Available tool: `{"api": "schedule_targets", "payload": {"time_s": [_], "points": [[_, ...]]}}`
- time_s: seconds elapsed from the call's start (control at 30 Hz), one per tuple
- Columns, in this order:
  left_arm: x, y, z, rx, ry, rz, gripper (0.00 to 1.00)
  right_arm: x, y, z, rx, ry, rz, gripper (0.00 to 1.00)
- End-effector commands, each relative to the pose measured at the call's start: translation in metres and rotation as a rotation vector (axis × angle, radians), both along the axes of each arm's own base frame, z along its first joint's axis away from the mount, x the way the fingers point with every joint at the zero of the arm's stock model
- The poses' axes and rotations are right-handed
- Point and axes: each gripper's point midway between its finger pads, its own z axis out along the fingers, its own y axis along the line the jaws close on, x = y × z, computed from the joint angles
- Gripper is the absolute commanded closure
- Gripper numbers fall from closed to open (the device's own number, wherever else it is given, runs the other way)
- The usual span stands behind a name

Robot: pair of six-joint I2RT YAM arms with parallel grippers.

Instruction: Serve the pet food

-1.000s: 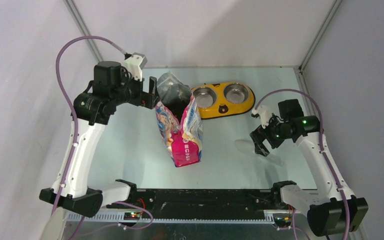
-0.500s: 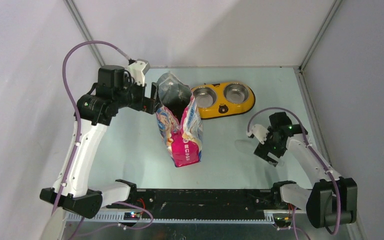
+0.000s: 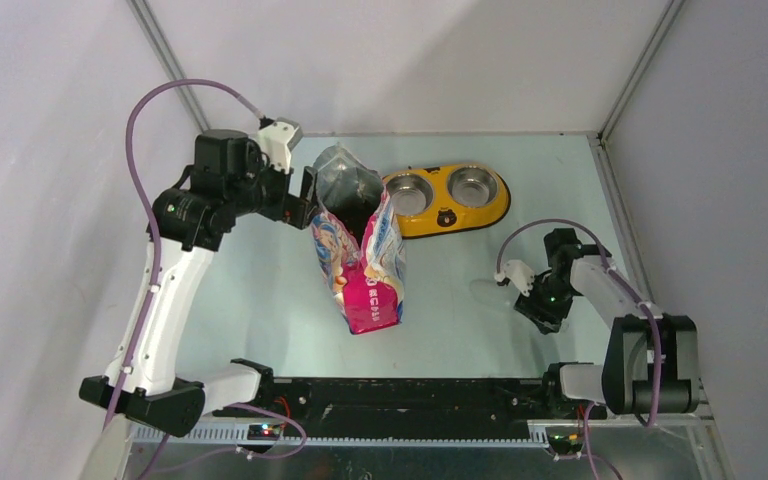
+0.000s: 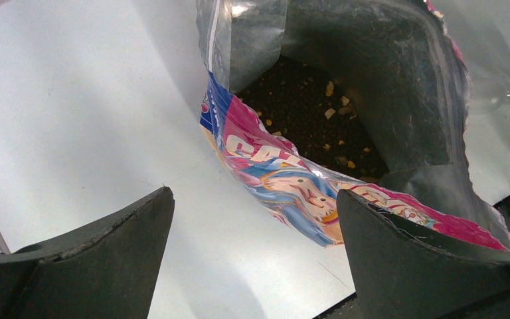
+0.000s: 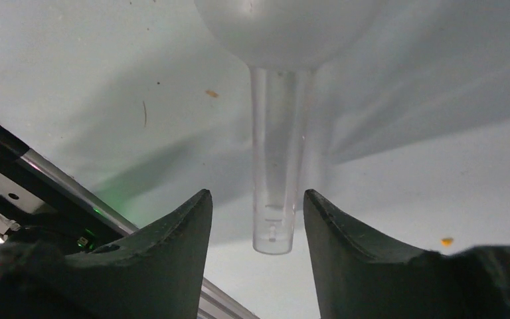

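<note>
A pale grey-green table [image 3: 260,290] sits between plain white walls, with the 2 arm bases at its near edge. Near the middle stands the pink-and-blue cat food bag [image 3: 365,270], upright with its mouth gaping and its silver lining showing. The pet food [image 4: 305,113] lies in the bottom of this bag as a dark brown heap of kibble with a few paler bits on top. Just behind the bag and to its right rests the yellow double bowl [image 3: 447,200] with its 2 steel cups side by side.

The left gripper [image 3: 305,195] hangs at the bag's left rim. In the left wrist view its fingers [image 4: 106,252] are spread wide, with the printed front lip of the bag between them. The right-hand finger is close against the bag's wall, and contact cannot be told.

The right gripper [image 3: 538,305] is low over the table, well to the right of the bag. Its fingers [image 5: 166,252] straddle the end of the handle of the clear plastic scoop [image 5: 275,146], which lies flat on the table. The fingers are parted, with a clear gap on 1 side and the other finger just beside the handle. 2 stray crumbs [image 5: 211,93] lie on the table near the scoop.
</note>
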Motion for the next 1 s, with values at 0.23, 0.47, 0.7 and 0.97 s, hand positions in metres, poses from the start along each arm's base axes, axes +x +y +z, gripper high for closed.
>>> {"api": "schedule_targets", "payload": {"time_s": [0.23, 0.47, 0.7, 0.97], "points": [[0.006, 0.003, 0.060, 0.030, -0.225, -0.065, 0.03, 0.030, 0.004, -0.016, 0.017, -0.041, -0.028, 0.61], [0.009, 0.001, 0.065, 0.020, -0.232, -0.065, 0.04, 0.032, 0.007, -0.024, -0.002, -0.065, -0.024, 0.59], [0.007, -0.003, 0.072, 0.001, -0.248, -0.088, 0.05, 0.032, 0.007, -0.029, -0.013, -0.083, -0.020, 0.84], [-0.005, -0.010, 0.091, 0.004, -0.361, -0.179, 0.07, 0.040, 0.042, 0.044, 0.147, -0.130, -0.082, 1.00]]}}
